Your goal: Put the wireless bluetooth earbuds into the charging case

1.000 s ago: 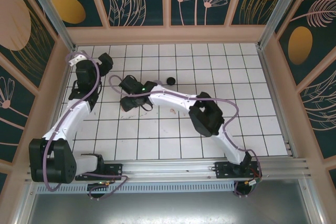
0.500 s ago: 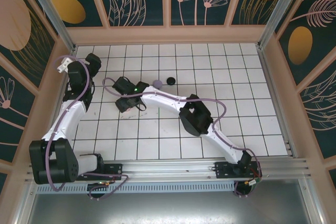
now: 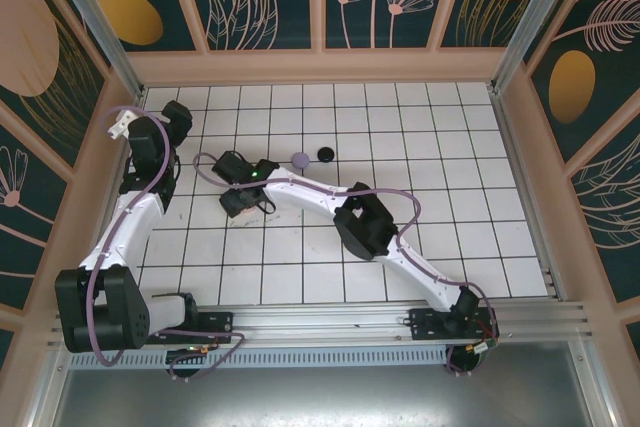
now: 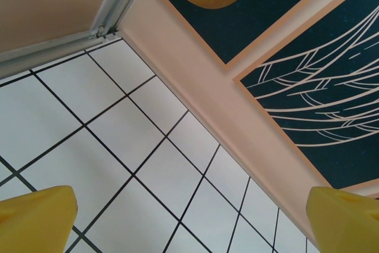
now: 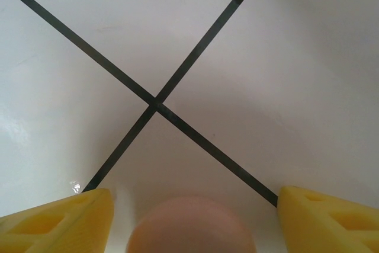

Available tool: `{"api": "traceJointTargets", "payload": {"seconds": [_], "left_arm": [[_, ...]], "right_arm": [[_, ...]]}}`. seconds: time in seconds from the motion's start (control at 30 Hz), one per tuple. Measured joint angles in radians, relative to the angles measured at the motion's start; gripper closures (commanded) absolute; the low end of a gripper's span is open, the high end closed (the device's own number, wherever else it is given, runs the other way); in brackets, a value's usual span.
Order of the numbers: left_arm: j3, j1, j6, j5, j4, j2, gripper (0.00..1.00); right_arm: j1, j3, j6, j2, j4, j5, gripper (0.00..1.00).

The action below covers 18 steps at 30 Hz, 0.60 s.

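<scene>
Low in the right wrist view a pale pink rounded thing (image 5: 192, 230) lies blurred between my right gripper's (image 5: 194, 199) yellow fingers (image 5: 65, 217), with a gap on each side; the jaws are open. I cannot tell whether it is a charging case or an earbud. From above, the right gripper (image 3: 238, 201) points down at the left-centre tiles. A lilac round case (image 3: 300, 159) and a black round case (image 3: 325, 154) lie behind it. My left gripper (image 3: 176, 117) is raised near the back left corner, and in its wrist view the gripper (image 4: 189, 223) stands wide open over bare tiles. No earbuds can be made out.
The white tiled floor (image 3: 450, 197) is fenced by a pink wooden rim (image 3: 320, 67) and patterned walls. The left gripper is close to the left wall (image 4: 225, 105). The right arm's elbow (image 3: 362, 227) lies across the middle of the floor.
The right arm has stretched further left, uncovering the lilac case. The left arm swung back toward the left wall a second ago and has held still since.
</scene>
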Motion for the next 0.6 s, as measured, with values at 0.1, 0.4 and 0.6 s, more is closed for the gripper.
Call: {"api": "traceJointTargets", "payload": {"seconds": [0.1,0.4,0.6], "left_arm": [[0.0,0.0,0.0,0.0,0.0,0.0,0.01],[0.0,0.0,0.0,0.001,0.0,0.0,0.01],[0.0,0.0,0.0,0.005,0.0,0.0,0.01]], "right_arm": [[0.003,0.0,-0.007,0.002,-0.004,0.003,0.26],[0.022,0.002,-0.034,0.002,-0.026,0.023,0.27],[0.029,-0.046,-0.03,-0.025,-0.014,0.024,0.28]]}}
